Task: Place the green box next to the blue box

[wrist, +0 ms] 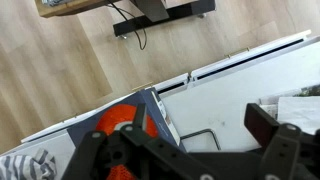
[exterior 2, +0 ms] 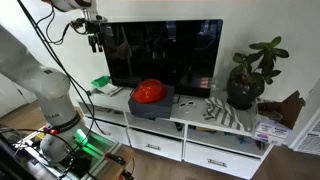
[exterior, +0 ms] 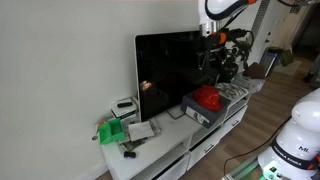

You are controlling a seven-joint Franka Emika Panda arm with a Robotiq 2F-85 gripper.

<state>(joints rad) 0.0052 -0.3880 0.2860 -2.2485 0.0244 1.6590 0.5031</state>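
Observation:
The small green box (exterior: 112,132) lies at the end of the white cabinet beside the TV; it also shows in the other exterior view (exterior 2: 102,83). The dark blue box (exterior: 203,110) (exterior 2: 150,106) sits in front of the TV with a red object (exterior: 207,97) on top. It is at the left in the wrist view (wrist: 152,112). My gripper (exterior: 212,36) (exterior 2: 97,40) hangs high above the cabinet, open and empty. In the wrist view its fingers (wrist: 200,118) are spread over the blue box and the cabinet top beside it. The green box is out of the wrist view.
A black TV (exterior: 168,70) stands along the back of the white cabinet (wrist: 225,85). A small white-and-grey box (exterior: 125,105) and papers lie near the green box. A potted plant (exterior 2: 250,72) stands at the far end. A black wire loop (wrist: 195,140) lies on the cabinet.

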